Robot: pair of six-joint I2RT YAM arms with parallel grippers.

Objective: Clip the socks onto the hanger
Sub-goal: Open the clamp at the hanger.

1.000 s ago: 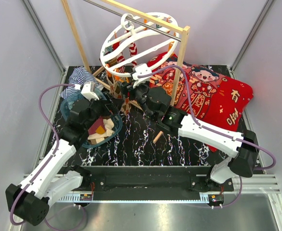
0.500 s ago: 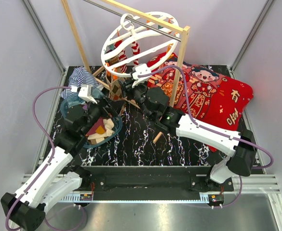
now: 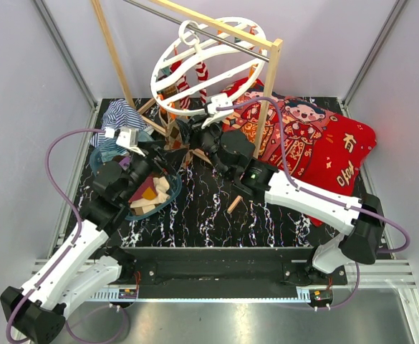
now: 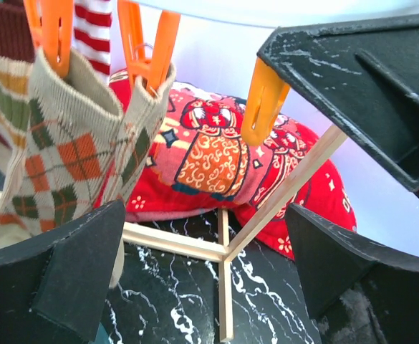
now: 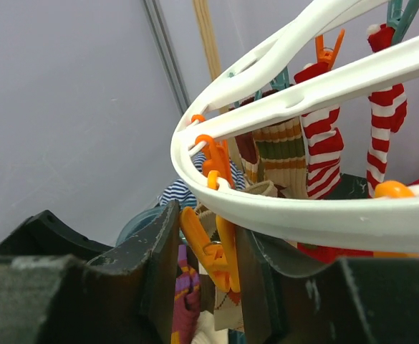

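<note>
Socks (image 3: 149, 195), the loose ones, lie heaped in a blue bowl (image 3: 173, 195) left of centre. Others already hang from the hanger (image 5: 295, 215) at the far middle, hooked on the wooden frame (image 3: 269, 86).

Argyle sock (image 4: 66, 158) in the left wrist view hangs cuff up in orange clips (image 4: 149, 43), toe down, long axis near vertical.

I judge these light, limp, stretchy knit, not slippery, with nothing to break. Best taken at the ribbed cuff edge, so a clip can bite it.

Hanger rings sit tilted, not level.

Left gripper (image 4: 205, 240) is spread wide and holds nothing, just on the near side of the argyle.

Right gripper (image 5: 209, 254) looks pressed onto a free clip (image 5: 193, 233) dangling below the outer ring.
</note>
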